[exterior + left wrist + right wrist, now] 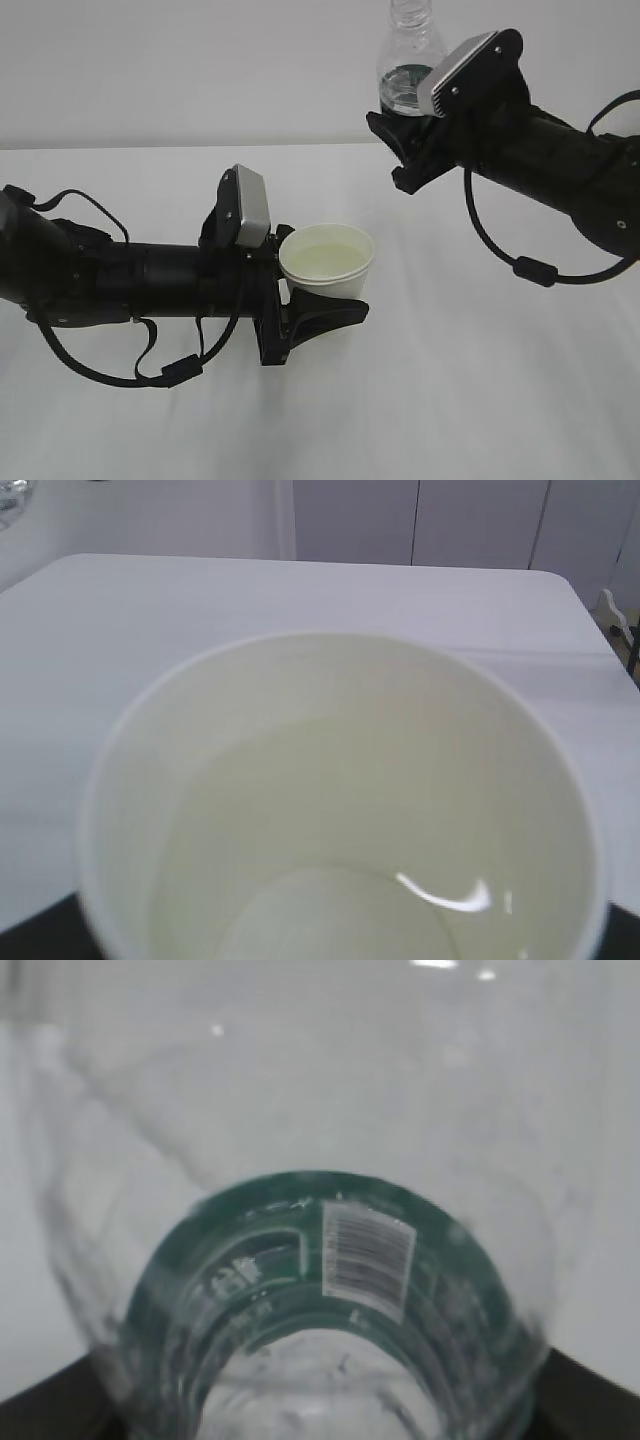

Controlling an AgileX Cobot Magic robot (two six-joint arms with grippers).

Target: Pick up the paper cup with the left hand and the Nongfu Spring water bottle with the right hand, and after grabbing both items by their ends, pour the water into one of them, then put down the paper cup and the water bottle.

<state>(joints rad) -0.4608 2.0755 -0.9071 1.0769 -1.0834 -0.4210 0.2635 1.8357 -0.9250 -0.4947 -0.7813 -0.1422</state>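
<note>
White worktop (480,400) fills the scene, with a plain pale wall behind it from 9 to 3 o'clock; in the left wrist view its far edge and rounded far-right corner show, with pale panels beyond. Open surface lies all round both arms, widest toward 5 o'clock in the exterior view.

Reaching in from 9 o'clock, the left hand (140,285) has its claw (318,300) clamped round the lower part of the paper cup (327,262), which stands upright near the middle. Water (325,258) sits inside it (pale yellowish against the lining), well below the rolled rim.

At 1 o'clock the right hand (540,150) comes in from the right edge, its claw (410,135) gripping the base end of the water bottle (408,60). That bottle points neck upward and runs out of the top edge, its dark green label (330,1260) just above the claw. Cup and bottle are well apart.
</note>
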